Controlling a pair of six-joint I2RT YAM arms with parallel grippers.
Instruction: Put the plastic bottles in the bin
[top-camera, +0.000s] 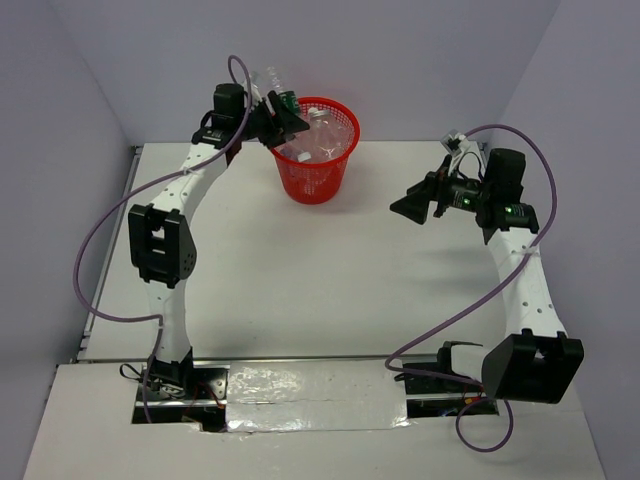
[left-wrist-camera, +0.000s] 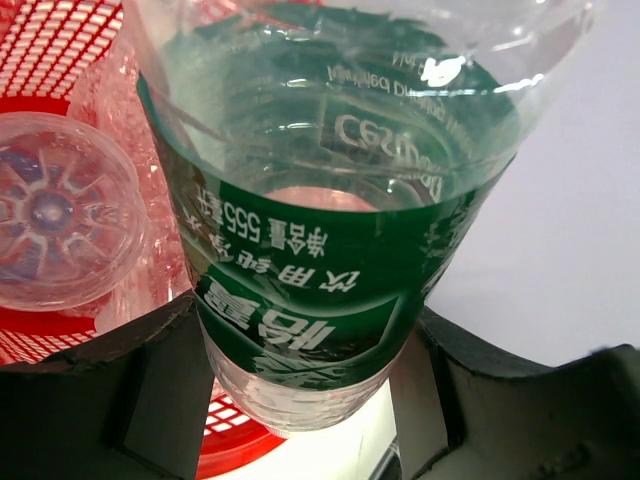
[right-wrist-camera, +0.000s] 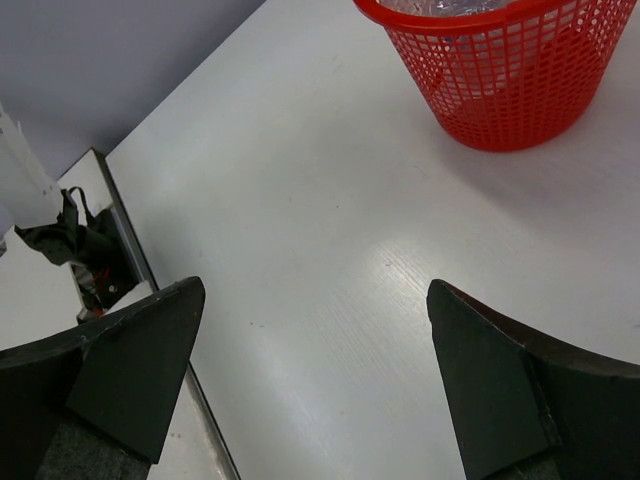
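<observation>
The green-labelled bottle (left-wrist-camera: 330, 280), pinched at its label by the left end effector (left-wrist-camera: 305, 360) over the bin (top-camera: 318, 180) rim, looks light, thin-walled and crushable; the right end effector (right-wrist-camera: 312, 305) is spread.

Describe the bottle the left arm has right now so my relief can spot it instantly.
Find the red mesh bin at the far side of the table. At its left rim, the left arm's jaws clamp a clear plastic bottle. Unlike the clear bottles already in the bin, it wears a dark green band with white print.
</observation>
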